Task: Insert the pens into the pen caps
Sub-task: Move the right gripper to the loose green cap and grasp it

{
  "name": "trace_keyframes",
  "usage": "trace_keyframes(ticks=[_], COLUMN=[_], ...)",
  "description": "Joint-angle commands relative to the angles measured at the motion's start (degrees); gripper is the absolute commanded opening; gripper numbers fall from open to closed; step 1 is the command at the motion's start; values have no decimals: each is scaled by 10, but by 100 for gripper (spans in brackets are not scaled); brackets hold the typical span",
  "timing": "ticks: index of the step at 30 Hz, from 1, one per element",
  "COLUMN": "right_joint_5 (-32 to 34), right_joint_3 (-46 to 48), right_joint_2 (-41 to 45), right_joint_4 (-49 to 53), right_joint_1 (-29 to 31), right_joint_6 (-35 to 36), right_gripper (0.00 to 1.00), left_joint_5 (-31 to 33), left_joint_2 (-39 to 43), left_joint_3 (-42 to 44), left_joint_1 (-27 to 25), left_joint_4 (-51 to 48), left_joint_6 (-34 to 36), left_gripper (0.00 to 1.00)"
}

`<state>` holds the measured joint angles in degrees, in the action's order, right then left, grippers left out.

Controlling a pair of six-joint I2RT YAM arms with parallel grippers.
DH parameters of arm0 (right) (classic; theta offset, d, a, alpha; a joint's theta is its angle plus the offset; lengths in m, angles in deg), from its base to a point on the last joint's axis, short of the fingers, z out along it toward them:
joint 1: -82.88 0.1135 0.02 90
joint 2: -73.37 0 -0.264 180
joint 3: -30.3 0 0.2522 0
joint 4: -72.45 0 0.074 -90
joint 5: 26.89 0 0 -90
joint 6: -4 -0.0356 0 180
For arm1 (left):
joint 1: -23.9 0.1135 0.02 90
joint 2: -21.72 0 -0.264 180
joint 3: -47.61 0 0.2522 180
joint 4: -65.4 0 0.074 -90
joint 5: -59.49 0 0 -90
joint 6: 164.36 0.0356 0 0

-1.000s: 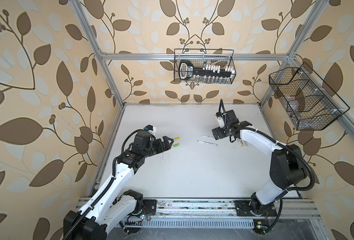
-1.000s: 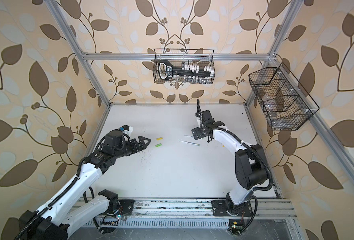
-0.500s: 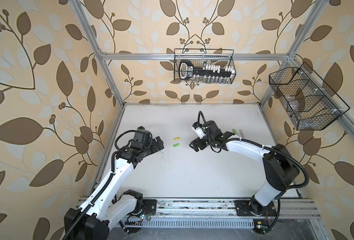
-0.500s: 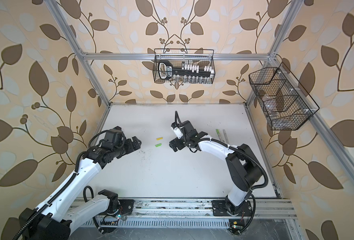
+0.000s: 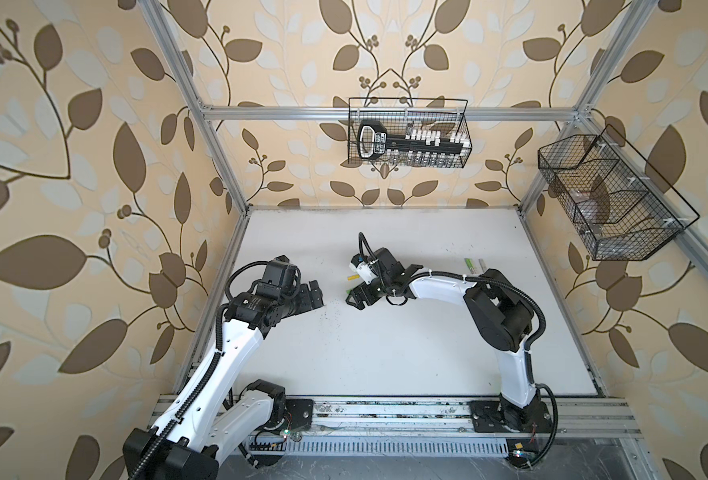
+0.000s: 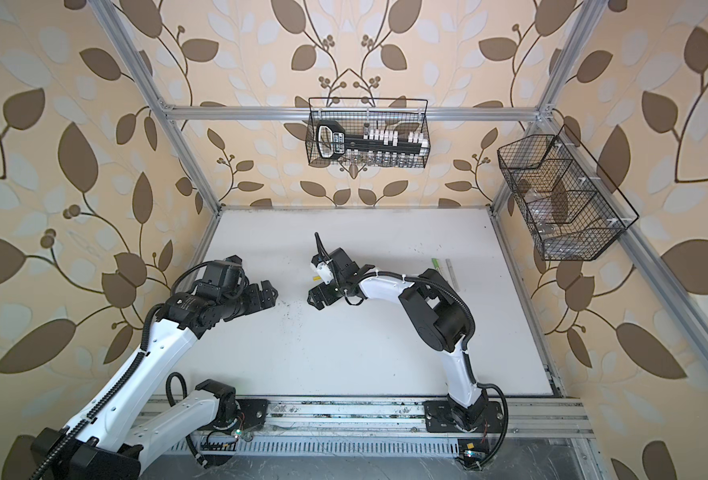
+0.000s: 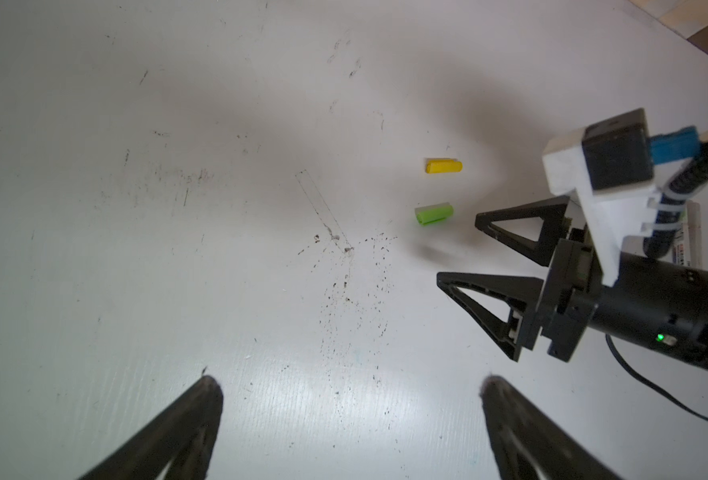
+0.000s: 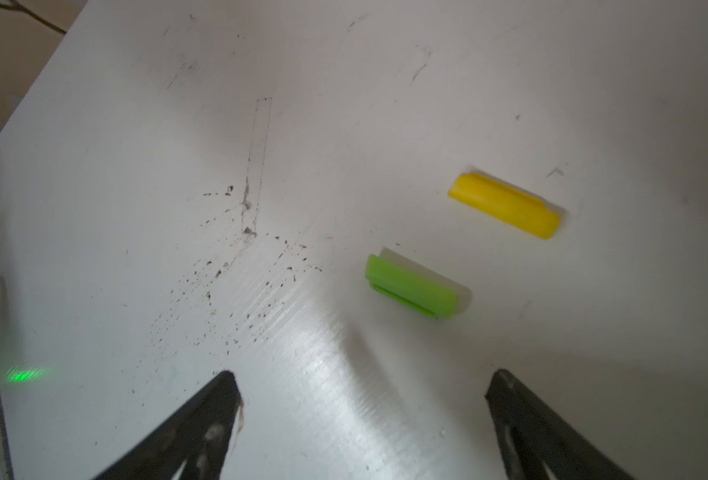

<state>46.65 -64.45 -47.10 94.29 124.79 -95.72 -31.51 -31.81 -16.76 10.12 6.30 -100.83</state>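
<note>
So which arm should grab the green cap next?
Probably the right. The right pincer is open and close beside the green cap; the left pincer, also open, is farther away.

We see the pens [image 5: 468, 264] only as stubs; the right arm [image 5: 439, 286] covers the rest. Their lettering we cannot read.

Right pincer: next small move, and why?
Probably ease the right pincer forward and down to straddle the green cap: it's open and empty, the cap lies loose just ahead of its tips, and the yellow cap is farther off.
</note>
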Motion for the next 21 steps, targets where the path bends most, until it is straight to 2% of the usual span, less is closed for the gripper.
trace_keyframes(ticks=[1, 12, 16, 20, 21], right_joint_5=[-22, -63, -67, -45, -40], right_joint_3=[-39, -111, -106, -103, -104], right_joint_2=[-33, -91, -88, -87, -86], right_joint_4=[10, 61, 87, 107, 110], right_joint_1=[-4, -2, 14, 19, 19], right_joint_6=[-7, 29, 54, 62, 64], right_gripper=[95, 94, 86, 68, 67], left_joint_5=[8, 11, 9, 3, 3], left_joint_2=[15, 34, 31, 26, 26], left_joint_3=[-18, -16, -14, -14, -14], left_joint_1=[6, 7, 7, 9, 9], left_joint_4=[-20, -24, -19, -17, -16], left_joint_6=[21, 26, 26, 27, 27], left_gripper=[99, 99, 99, 99, 99])
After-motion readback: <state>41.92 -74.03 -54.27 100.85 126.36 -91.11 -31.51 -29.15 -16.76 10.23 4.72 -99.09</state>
